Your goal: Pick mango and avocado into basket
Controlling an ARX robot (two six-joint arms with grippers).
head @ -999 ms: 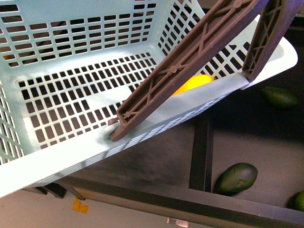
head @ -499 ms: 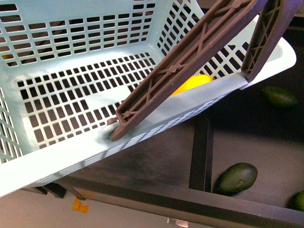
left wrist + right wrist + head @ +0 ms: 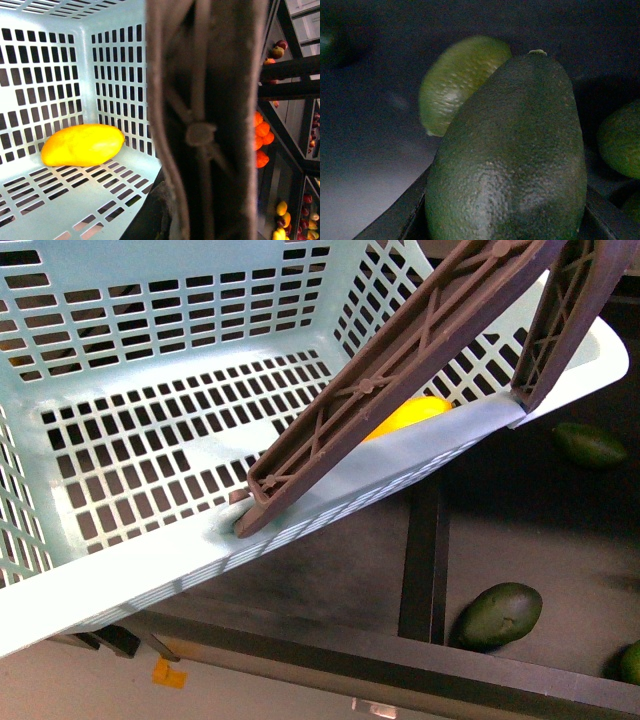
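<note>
Black shelving (image 3: 421, 560) borders slotted plastic basket (image 3: 130, 577) holding smooth oblong mango (image 3: 82, 145)

- Mango (image 3: 82, 145), smooth, yellow shading to orange, lying on its side inside the basket (image 3: 150, 572), against a lattice wall.
- Avocado (image 3: 510, 160), dark green, dull, pebbled, seen close in the right wrist view.
- Basket, light turquoise, tilted.
</note>
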